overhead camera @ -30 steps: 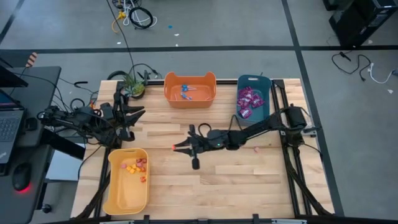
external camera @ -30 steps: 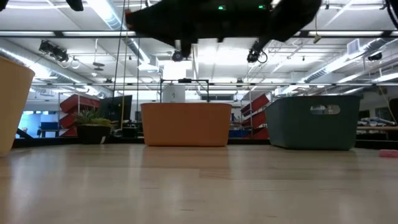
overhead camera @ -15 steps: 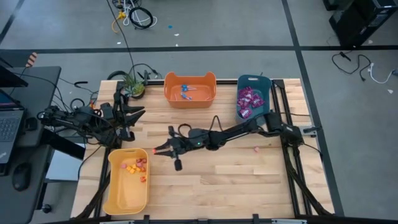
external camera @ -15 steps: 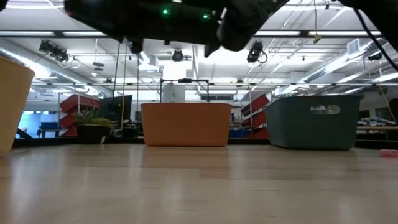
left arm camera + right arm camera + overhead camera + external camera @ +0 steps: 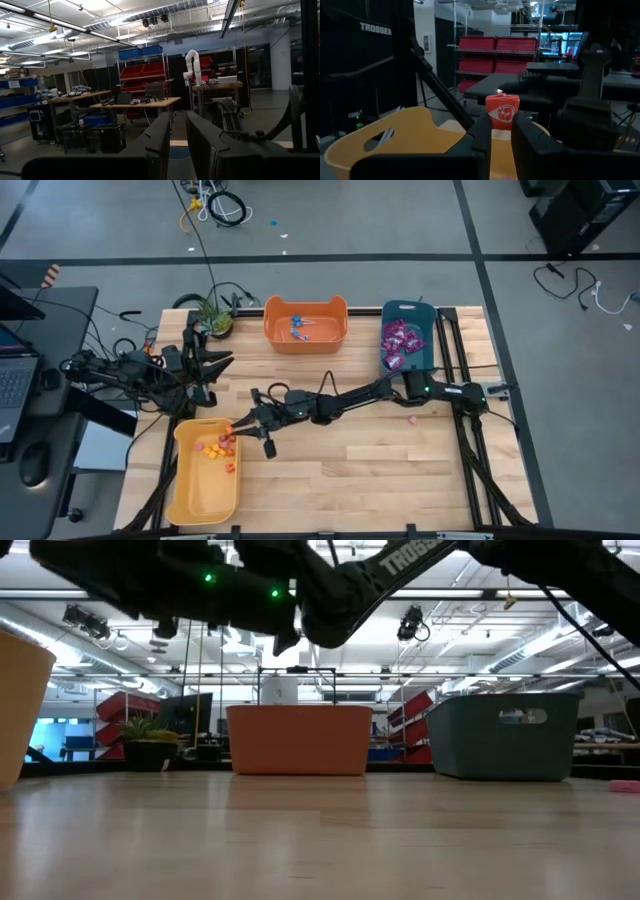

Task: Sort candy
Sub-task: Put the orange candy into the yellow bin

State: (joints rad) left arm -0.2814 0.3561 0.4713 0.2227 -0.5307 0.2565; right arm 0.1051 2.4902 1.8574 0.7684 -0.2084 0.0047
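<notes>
My right gripper (image 5: pixel 237 427) reaches across the table from the right and is shut on a small red-orange wrapped candy (image 5: pixel 502 113). It hovers at the far right corner of the yellow bin (image 5: pixel 190 500), which holds several orange, red and pink pieces (image 5: pixel 215 448). The orange bin (image 5: pixel 272 338) holds blue lollipops (image 5: pixel 298 327). Purple packets (image 5: pixel 400 342) lie in the teal bin (image 5: pixel 428 350). One pink piece (image 5: pixel 411 420) lies on the bare table. My left gripper (image 5: pixel 178 142) waits slightly open at the table's left edge, holding nothing. My right gripper pinches the red-orange candy's lower part (image 5: pixel 501 125) between its two fingertips (image 5: pixel 482 131). The fingers lie about level and come from the table's right side. The candy is lifted clear and sticks up above the fingertips, over the yellow bin's corner.
A potted plant (image 5: pixel 213 318) stands at the far left corner beside the orange bin. The left arm (image 5: pixel 160 375) is folded beside the yellow bin's far end. The wooden tabletop (image 5: pixel 350 480) between the bins is bare.
My right gripper has travelled from the middle of the table toward its left edge and now stands at the yellow bin's far right corner. It has stayed shut on the red-orange candy, which has stayed clear of the table.
</notes>
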